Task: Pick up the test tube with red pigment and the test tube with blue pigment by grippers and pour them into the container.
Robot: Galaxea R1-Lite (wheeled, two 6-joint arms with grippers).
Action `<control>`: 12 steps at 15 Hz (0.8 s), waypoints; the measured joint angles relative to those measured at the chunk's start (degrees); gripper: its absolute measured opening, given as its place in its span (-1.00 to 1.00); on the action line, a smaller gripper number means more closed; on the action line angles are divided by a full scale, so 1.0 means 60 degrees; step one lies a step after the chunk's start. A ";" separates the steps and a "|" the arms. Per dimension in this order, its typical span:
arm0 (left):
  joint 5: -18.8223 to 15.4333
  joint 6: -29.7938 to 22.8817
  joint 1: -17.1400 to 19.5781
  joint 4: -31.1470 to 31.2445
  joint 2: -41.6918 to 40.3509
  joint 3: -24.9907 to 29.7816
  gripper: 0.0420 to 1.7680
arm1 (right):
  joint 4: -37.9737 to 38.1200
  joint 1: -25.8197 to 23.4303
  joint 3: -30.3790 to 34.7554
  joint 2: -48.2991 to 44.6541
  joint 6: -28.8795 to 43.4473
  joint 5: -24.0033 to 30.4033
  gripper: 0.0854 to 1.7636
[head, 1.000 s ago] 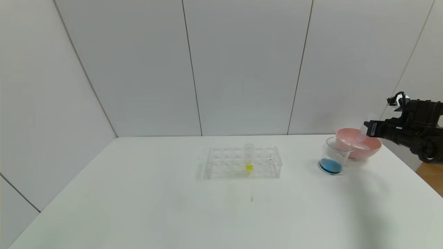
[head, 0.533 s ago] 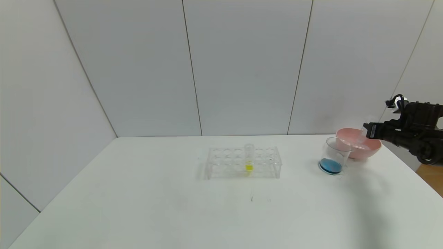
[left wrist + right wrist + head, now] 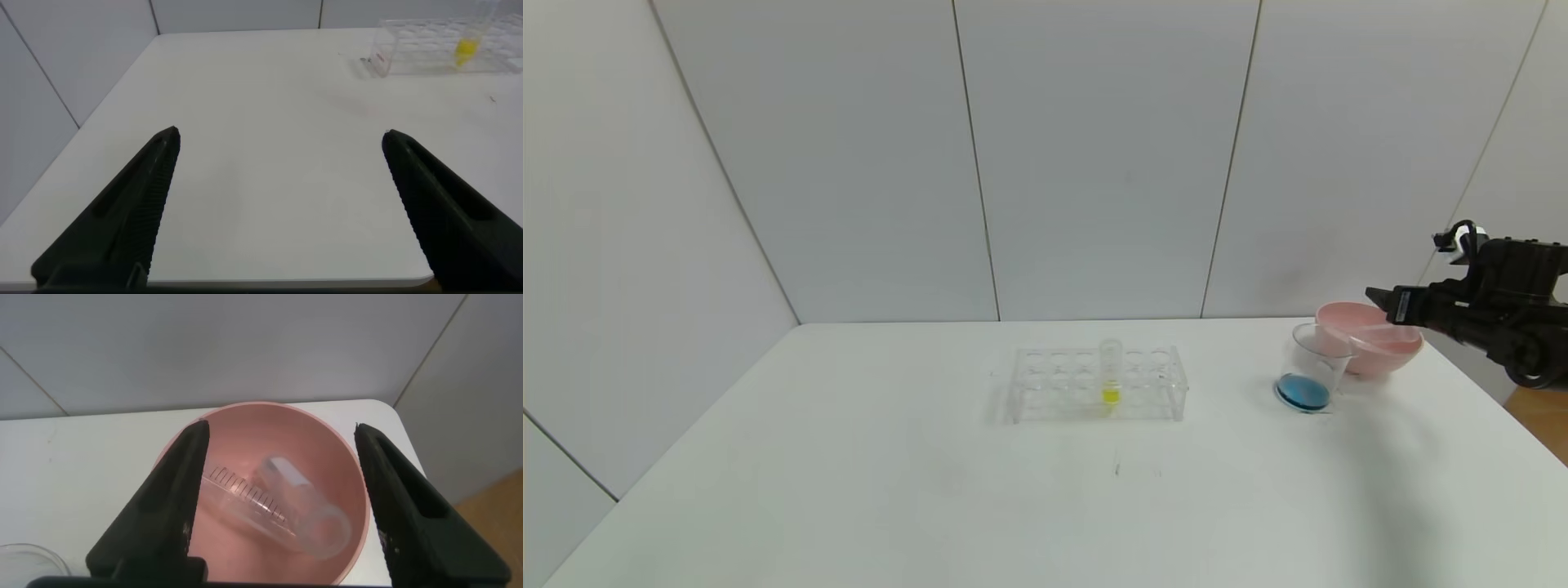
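Observation:
The container (image 3: 1312,369), a clear beaker, stands at the right of the table with blue liquid at its bottom; its rim shows in the right wrist view (image 3: 23,559). My right gripper (image 3: 1380,304) hovers open and empty over the pink bowl (image 3: 1403,347). In the right wrist view the gripper (image 3: 282,430) is open above two empty clear tubes (image 3: 245,502) lying in the bowl (image 3: 327,441). No tube with red or blue pigment shows. My left gripper (image 3: 281,135) is open and empty above the table's left part, out of the head view.
A clear tube rack (image 3: 1098,384) stands mid-table with one tube of yellow liquid (image 3: 1111,377); it also shows in the left wrist view (image 3: 445,55). The table's right edge lies just beyond the bowl. Grey walls close the back and sides.
My right gripper opened and let go of the clear tube, which now lies in the pink bowl. The gripper stayed above the bowl.

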 joint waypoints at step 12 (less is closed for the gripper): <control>0.0000 0.0004 0.0000 0.0000 0.0000 0.0000 1.00 | -0.1199 0.2048 0.3489 -0.2867 0.0752 -0.0116 0.83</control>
